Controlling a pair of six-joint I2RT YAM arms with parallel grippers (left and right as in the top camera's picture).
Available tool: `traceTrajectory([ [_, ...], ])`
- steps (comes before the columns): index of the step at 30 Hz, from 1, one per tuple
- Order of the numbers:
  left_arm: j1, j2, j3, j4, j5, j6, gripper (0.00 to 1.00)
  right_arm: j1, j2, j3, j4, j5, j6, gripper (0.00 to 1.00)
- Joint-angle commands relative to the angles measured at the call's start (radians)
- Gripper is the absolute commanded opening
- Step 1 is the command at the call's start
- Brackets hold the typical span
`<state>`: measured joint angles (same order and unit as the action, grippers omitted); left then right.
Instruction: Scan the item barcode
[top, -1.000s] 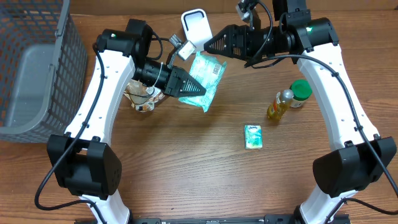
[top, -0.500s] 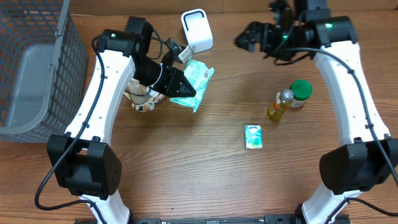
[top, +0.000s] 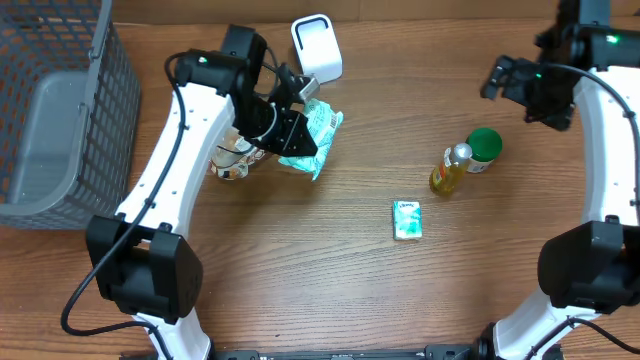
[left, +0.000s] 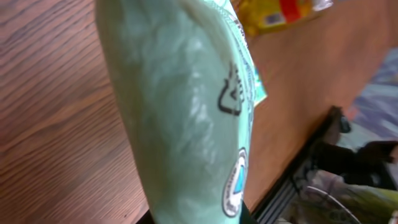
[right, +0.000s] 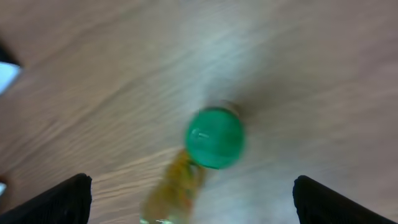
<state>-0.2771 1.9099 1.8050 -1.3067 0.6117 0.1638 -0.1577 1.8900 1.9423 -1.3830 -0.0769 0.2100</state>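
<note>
Pouch held up near the scanner

Your left gripper (top: 298, 140) is clamped on the green pouch (top: 322, 128), just below the white scanner (top: 317, 47) — next you likely need to turn its barcode toward the scanner's face. Your right gripper (top: 497, 78) stands wide apart, empty, near the green-lidded jar (top: 485, 145).

Basket (top: 50, 110) sits on the table (top: 300, 280) at the far left, scanner (top: 316, 47) at far centre. The pouch (top: 324, 126), clamped in the left gripper (top: 298, 145), is just near of the scanner, with a snack pack (top: 230, 162) to its left under the arm. Bottle (top: 450, 168) and jar (top: 484, 148) sit side by side on the right, jar farther; small packet (top: 407, 219) lies near-left of them; right gripper (top: 497, 76) is far of the jar.
</note>
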Motion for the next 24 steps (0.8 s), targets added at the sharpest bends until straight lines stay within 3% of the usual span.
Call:
traceTrajectory([
  [1, -0.047, -0.002, -0.001, 0.012, -0.142, -0.084, 0.04, -0.038, -0.016, 0.000, -0.029, 0.057, 0.006, 1.00],
  [11, -0.131, 0.000, -0.002, 0.061, -0.385, -0.227, 0.04, -0.063, -0.016, 0.000, -0.037, 0.057, 0.006, 1.00],
  [15, -0.136, 0.000, -0.002, 0.065, -0.438, -0.307, 0.13, -0.063, -0.016, 0.000, -0.037, 0.057, 0.005, 1.00],
  [19, -0.134, 0.000, -0.002, 0.049, -0.443, -0.347, 0.05, -0.063, -0.016, 0.000, -0.037, 0.057, 0.006, 1.00],
  [24, -0.135, 0.000, -0.002, 0.058, -0.442, -0.348, 0.04, -0.063, -0.016, 0.000, -0.037, 0.057, 0.005, 1.00],
])
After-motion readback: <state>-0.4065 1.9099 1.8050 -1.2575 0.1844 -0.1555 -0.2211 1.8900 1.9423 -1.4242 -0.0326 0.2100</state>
